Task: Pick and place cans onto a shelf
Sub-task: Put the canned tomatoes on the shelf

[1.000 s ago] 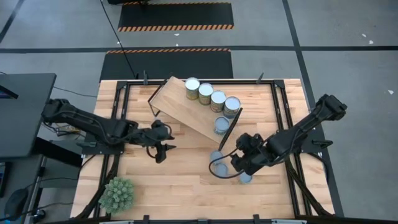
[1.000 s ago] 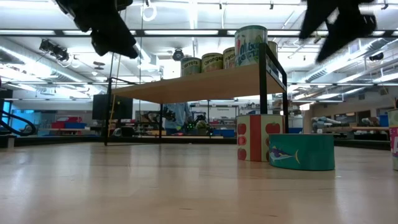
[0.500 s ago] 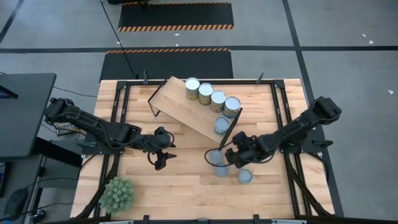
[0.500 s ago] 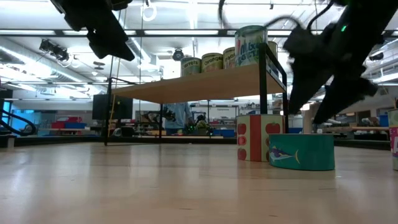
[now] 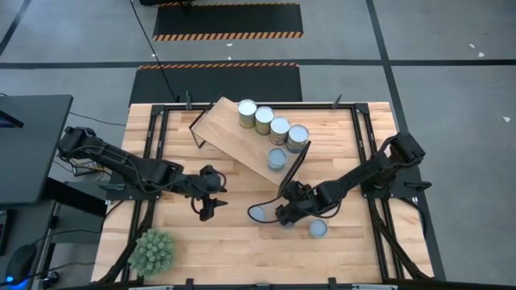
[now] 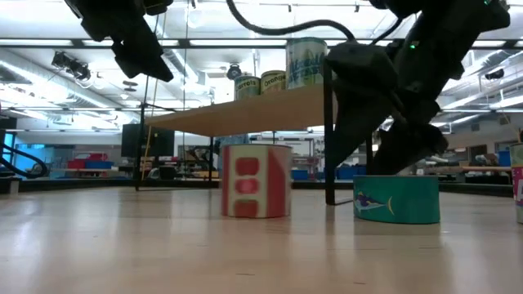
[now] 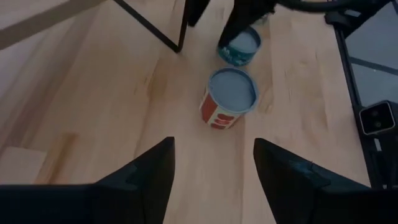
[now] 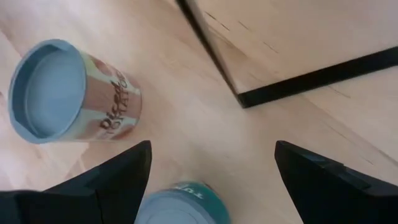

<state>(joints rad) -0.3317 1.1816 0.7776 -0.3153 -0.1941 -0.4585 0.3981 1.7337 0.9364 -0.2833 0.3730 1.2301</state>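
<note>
My right gripper (image 5: pixel 284 214) dropped wide over teal can (image 8: pixel 180 202); shelf (image 5: pixel 234 137) got nudged. Left gripper (image 5: pixel 211 208) half-open, empty.

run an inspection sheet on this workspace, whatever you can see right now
surface: light wooden tabletop, no spills seen
job's things: skewed light-wood plank shelf on black legs carries four metal cans in a row; red-and-white can, short teal can and blue-grey-topped can stand on the tabletop
clutter: spiky green plant ball at the near left corner
grippers: left pincer open, empty, above the table; right pincer open, near the teal can
cables: black cable loop beside the right pincer
surroundings: grey floor, hazard-striped black mats, dark desk at left
</note>
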